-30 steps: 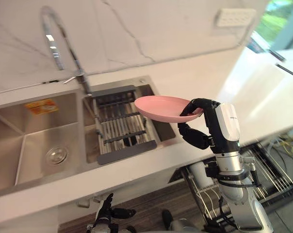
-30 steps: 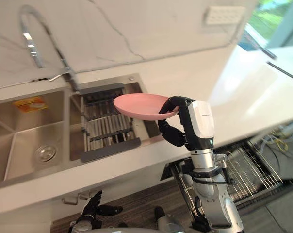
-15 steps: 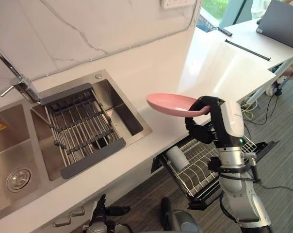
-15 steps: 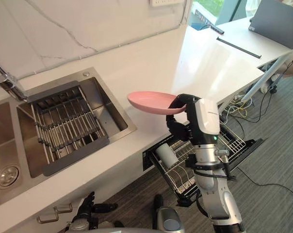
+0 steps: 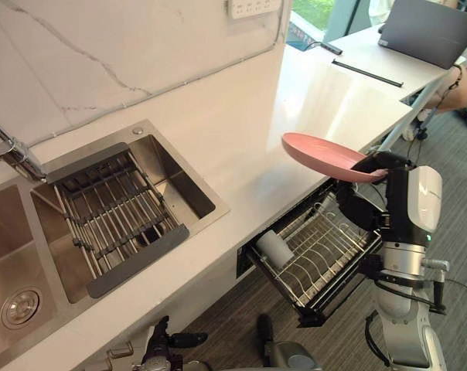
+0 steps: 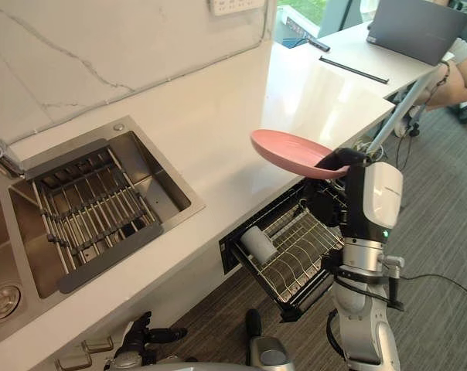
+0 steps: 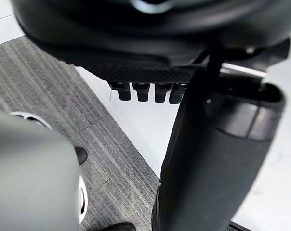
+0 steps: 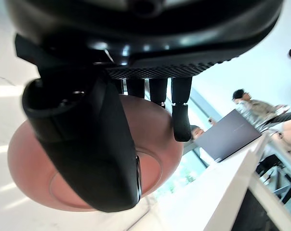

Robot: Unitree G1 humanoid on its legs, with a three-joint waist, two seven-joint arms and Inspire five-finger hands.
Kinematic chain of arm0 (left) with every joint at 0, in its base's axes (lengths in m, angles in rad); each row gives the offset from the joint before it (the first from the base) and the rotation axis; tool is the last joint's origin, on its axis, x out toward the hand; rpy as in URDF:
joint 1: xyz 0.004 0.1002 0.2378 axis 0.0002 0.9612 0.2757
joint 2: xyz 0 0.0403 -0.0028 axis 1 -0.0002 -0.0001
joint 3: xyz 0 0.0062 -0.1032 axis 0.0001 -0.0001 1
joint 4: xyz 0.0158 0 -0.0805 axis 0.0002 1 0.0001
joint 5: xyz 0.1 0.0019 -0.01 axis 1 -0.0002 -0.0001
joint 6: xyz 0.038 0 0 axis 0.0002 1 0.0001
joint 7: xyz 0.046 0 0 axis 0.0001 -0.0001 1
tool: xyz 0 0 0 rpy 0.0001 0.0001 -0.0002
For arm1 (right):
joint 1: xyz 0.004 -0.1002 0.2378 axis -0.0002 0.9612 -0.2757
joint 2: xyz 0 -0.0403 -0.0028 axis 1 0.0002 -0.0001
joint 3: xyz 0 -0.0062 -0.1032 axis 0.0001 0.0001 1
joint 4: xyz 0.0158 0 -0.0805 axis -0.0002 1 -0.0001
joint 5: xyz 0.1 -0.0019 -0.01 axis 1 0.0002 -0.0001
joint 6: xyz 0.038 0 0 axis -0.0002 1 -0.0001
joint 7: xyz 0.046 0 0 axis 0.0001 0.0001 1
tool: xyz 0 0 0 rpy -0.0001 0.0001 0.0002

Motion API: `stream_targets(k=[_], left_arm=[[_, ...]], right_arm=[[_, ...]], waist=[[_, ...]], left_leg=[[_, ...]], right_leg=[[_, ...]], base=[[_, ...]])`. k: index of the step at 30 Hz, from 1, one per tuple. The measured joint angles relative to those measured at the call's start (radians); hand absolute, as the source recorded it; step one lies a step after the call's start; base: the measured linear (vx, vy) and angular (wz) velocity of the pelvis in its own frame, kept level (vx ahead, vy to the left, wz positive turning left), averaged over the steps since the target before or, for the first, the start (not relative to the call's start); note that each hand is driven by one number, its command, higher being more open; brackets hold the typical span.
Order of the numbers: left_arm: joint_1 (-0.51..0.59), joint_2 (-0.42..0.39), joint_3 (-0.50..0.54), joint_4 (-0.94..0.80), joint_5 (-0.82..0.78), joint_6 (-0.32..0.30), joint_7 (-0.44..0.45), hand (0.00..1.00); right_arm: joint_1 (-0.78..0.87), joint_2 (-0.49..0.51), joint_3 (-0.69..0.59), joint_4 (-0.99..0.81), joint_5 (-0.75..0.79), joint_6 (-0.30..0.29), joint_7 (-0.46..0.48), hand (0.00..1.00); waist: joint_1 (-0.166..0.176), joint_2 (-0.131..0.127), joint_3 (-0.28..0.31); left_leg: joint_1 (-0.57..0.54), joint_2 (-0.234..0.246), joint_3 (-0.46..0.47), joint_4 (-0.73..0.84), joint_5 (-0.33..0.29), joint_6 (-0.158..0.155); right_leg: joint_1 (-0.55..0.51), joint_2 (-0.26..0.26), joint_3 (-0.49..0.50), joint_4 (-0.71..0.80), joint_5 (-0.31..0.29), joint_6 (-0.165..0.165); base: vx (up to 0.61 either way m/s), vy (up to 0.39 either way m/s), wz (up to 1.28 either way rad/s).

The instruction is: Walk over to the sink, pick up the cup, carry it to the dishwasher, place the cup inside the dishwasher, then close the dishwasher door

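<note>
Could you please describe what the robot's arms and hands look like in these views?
Both hands, right hand and left hand, are black, with slim fingers, a thick rounded thumb and a finely textured palm. The right forearm wears a smooth silver-white shell with a small green light, then dark rings and a grey casing.

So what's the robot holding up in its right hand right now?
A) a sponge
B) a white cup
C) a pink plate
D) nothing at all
C: the right hand pinches the rim of a pink plate between its thumb and fingers, holding it tilted above the pulled-out dishwasher rack.
</note>
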Motion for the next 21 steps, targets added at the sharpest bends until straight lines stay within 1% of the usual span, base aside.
stream_targets(k=[2,5,9,10,11,14,17,18,19,21], left_arm=[[0.0,0.0,0.003,0.005,0.0,0.0,0.0,1.0],[0.0,-0.002,0.008,0.008,0.0,-0.001,0.0,1.0],[0.004,-0.002,0.005,0.009,0.001,-0.007,-0.003,1.0],[0.004,-0.004,0.004,0.01,0.001,-0.007,-0.004,1.0],[0.004,-0.005,0.002,0.01,0.001,-0.007,-0.005,1.0],[0.006,-0.005,-0.004,0.01,0.01,-0.015,-0.009,1.0],[0.017,-0.004,-0.029,-0.003,0.034,-0.043,-0.011,1.0],[0.024,-0.006,-0.036,-0.02,0.049,-0.057,-0.013,1.0],[0.024,-0.009,-0.046,-0.027,0.052,-0.063,-0.013,1.0],[0.023,-0.015,-0.051,-0.032,0.051,-0.074,-0.013,1.0]], right_arm=[[0.032,0.0,-0.055,-0.001,-0.001,0.017,-0.013,0.0],[0.037,0.0,-0.085,-0.001,-0.001,0.035,-0.022,0.0],[0.037,0.0,-0.09,0.026,-0.001,0.036,-0.026,0.0],[0.037,0.0,-0.09,0.05,-0.001,0.038,-0.026,0.0],[0.037,0.0,-0.089,0.078,0.0,0.041,-0.024,0.0],[0.037,-0.001,-0.082,0.136,0.001,0.043,-0.02,0.0],[0.036,-0.008,-0.054,0.225,0.001,0.044,-0.011,0.0],[0.034,-0.01,-0.044,0.258,0.001,0.045,-0.001,0.0],[0.033,-0.012,-0.035,0.285,0.001,0.046,0.007,0.0],[0.021,-0.019,-0.021,0.322,0.001,0.049,0.011,0.0]], waist=[[-0.004,0.001,-0.001],[-0.009,0.004,-0.002],[-0.012,0.01,-0.01],[-0.011,0.013,-0.014],[-0.011,0.016,-0.016],[-0.01,0.022,-0.017],[-0.01,0.03,-0.015],[-0.008,0.035,-0.012],[-0.004,0.042,-0.008],[-0.003,0.056,0.002]], left_leg=[[-0.002,-0.012,0.0,-0.004,-0.002,-0.002],[-0.012,-0.023,0.002,-0.005,-0.002,-0.002],[-0.032,-0.027,0.014,-0.001,0.001,0.002],[-0.037,-0.028,0.015,0.002,0.004,0.007],[-0.04,-0.032,0.015,0.004,0.004,0.008],[-0.047,-0.03,0.01,0.016,0.004,0.007],[-0.05,-0.029,0.001,0.027,-0.005,0.008],[-0.059,-0.028,0.001,0.038,-0.011,0.01],[-0.073,-0.026,0.0,0.051,-0.018,0.013],[-0.092,-0.025,-0.003,0.067,-0.025,0.015]], right_leg=[[-0.011,-0.003,0.02,0.001,0.008,0.002],[-0.032,-0.003,0.045,0.005,0.018,0.004],[-0.062,-0.003,0.066,0.005,0.029,0.004],[-0.068,-0.002,0.07,0.006,0.032,0.005],[-0.071,-0.001,0.073,0.006,0.04,0.011],[-0.077,-0.002,0.081,0.008,0.041,0.012],[-0.087,-0.002,0.08,0.034,0.026,0.019],[-0.1,-0.002,0.078,0.052,0.014,0.023],[-0.118,-0.004,0.077,0.074,0.002,0.018],[-0.142,-0.007,0.074,0.107,-0.015,0.019]], base=[[-0.06,0.046,-0.25],[-0.03,0.026,-0.25],[-0.01,0.014,-0.18],[0.02,0.009,-0.1],[0.02,0.014,-0.1],[0.01,0.01,-0.1],[0.0,0.002,-0.01],[-0.04,0.002,0.01],[-0.04,-0.001,0.02],[-0.03,-0.005,0.06]])
